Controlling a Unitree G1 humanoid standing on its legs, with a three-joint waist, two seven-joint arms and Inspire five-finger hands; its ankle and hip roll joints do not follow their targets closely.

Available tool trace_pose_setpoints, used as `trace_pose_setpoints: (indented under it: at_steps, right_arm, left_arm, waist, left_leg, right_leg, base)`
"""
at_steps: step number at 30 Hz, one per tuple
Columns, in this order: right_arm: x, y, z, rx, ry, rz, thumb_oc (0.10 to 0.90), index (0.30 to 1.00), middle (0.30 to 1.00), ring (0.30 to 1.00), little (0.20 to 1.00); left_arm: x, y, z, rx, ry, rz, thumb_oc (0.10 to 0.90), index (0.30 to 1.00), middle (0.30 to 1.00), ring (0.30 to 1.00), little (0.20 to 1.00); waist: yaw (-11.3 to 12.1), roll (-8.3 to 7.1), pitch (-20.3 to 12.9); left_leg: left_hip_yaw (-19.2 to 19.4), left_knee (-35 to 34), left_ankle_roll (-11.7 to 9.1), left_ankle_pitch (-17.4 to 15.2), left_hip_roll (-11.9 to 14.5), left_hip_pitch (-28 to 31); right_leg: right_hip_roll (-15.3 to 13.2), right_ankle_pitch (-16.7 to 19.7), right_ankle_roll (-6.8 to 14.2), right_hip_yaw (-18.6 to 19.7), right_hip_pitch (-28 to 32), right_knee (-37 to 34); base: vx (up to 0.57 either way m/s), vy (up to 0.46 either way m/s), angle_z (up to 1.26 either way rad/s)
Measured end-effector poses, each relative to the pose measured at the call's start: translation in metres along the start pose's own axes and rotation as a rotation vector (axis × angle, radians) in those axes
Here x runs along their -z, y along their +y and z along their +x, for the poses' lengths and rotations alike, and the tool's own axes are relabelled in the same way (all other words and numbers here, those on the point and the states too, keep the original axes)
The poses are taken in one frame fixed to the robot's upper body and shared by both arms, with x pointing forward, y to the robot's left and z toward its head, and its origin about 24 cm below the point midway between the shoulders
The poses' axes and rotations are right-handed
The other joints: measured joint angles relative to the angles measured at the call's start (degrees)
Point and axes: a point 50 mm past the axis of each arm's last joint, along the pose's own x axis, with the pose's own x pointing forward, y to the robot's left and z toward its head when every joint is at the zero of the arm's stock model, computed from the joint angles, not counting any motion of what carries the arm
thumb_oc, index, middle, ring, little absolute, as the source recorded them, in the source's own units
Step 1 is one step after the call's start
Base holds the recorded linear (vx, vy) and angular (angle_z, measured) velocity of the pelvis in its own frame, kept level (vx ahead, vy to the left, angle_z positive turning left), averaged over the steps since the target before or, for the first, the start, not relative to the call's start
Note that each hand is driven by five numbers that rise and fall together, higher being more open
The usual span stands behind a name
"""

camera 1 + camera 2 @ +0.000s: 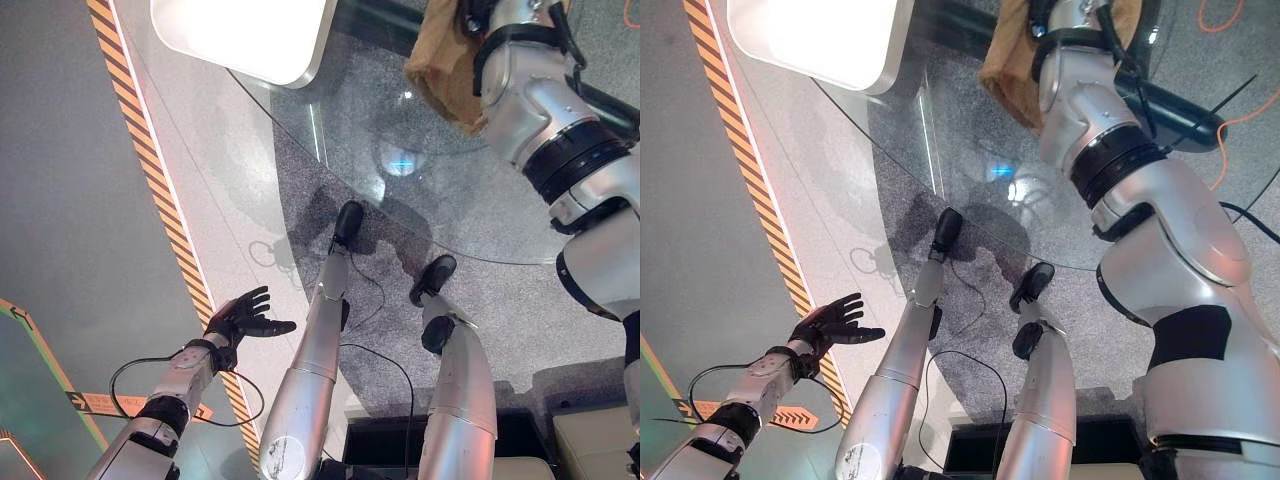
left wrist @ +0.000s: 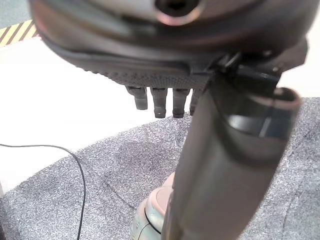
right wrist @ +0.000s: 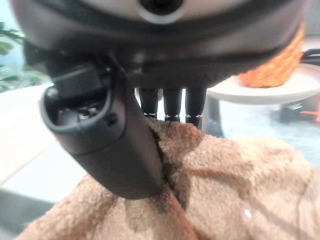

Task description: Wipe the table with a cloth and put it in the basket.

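A round glass table (image 1: 330, 130) is carrying a tan cloth (image 1: 445, 65), which is lying on the glass toward its middle. In the right wrist view an orange basket (image 3: 280, 67) is sitting on a white round surface (image 3: 270, 90) beyond the cloth (whether that surface is touching the glass cannot be told).

We see bare glass surface (image 1: 330, 120) left of the brown cloth (image 3: 240, 190); an orange basket (image 3: 277, 67) stands beyond it.
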Motion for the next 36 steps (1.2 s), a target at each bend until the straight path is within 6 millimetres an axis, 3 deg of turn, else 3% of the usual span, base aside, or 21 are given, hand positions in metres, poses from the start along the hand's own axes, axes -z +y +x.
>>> trace_pose_setpoints:
  at_steps: [9,19,36]
  right_arm:
    - [0.041,-0.013,0.006,0.053,0.156,0.023,0.1,0.3,0.3,0.3,0.2]
    - [0.079,-0.02,0.006,0.077,0.358,0.108,0.1,0.3,0.3,0.3,0.2]
    - [0.102,-0.02,0.001,0.119,0.482,0.252,0.1,0.3,0.3,0.3,0.2]
  left_arm:
    - [-0.008,0.023,-0.007,-0.028,-0.006,0.015,0.8,0.9,0.9,0.9,0.9]
    - [-0.01,0.027,-0.009,-0.028,-0.009,0.002,0.8,0.9,0.9,0.9,0.9]
    - [-0.008,0.028,-0.009,-0.032,0.006,-0.005,0.8,0.9,0.9,0.9,0.9]
  waist:
    - [-2.9,-0.44,0.1]
    - [-5.2,-0.47,0.1]
    - [-6.2,-0.47,0.1]
  left_leg:
    - [0.1,0.0,1.0,0.5,-1.0,-0.4]
    - [1.0,-0.1,1.7,0.8,-1.1,-0.2]
    - [2.3,-0.2,1.9,0.7,-0.4,0.1]
  right_leg:
    - [-0.9,1.0,1.0,0.2,0.1,-0.9]
    - [-0.7,2.4,1.7,0.7,0.7,-2.4]
    - [0.2,3.3,1.6,1.8,0.7,-3.4]
  base:
    - [0.0,0.0,0.0]
    - [0.0,0.003,-0.03]
    - [0.0,0.001,-0.03]
